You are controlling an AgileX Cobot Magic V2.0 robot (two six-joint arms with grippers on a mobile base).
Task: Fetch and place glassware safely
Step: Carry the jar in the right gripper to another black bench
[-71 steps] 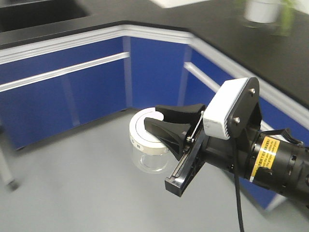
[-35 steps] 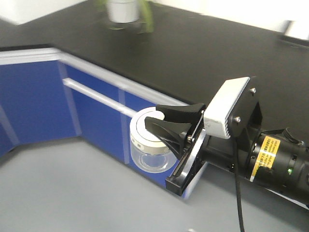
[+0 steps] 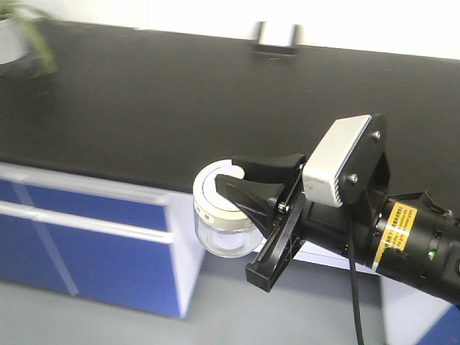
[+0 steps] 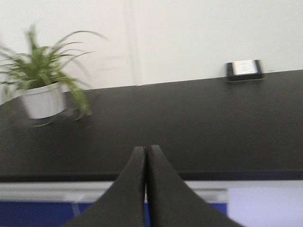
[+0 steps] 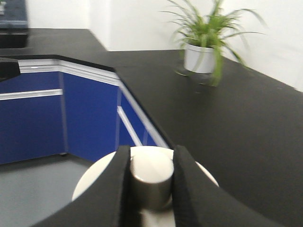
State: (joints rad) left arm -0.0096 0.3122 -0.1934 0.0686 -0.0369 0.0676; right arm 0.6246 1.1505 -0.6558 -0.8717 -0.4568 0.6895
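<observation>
The right pincer (image 3: pixel 231 175) is clamped on the knob (image 5: pixel 151 176) of the glass jar (image 3: pixel 224 236). The jar hangs at lower centre, just off the edge of the black worktop (image 3: pixel 144 100), with its cream lid (image 3: pixel 208 195) on. The left pincer (image 4: pixel 146 158) is pressed together. At upper left, a white pot (image 4: pixel 43 100) holds a green plant (image 4: pixel 47 64).

Beyond the gripped glass jar (image 3: pixel 224 223), the black countertop (image 3: pixel 144 108) lay open, with 2 obstacles: potted plant (image 4: pixel 45 90) far left, socket box (image 3: pixel 277 39) at rear.

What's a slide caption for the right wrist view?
Right gripper shut on the knob of the jar lid, with black countertop and potted plant beyond.
</observation>
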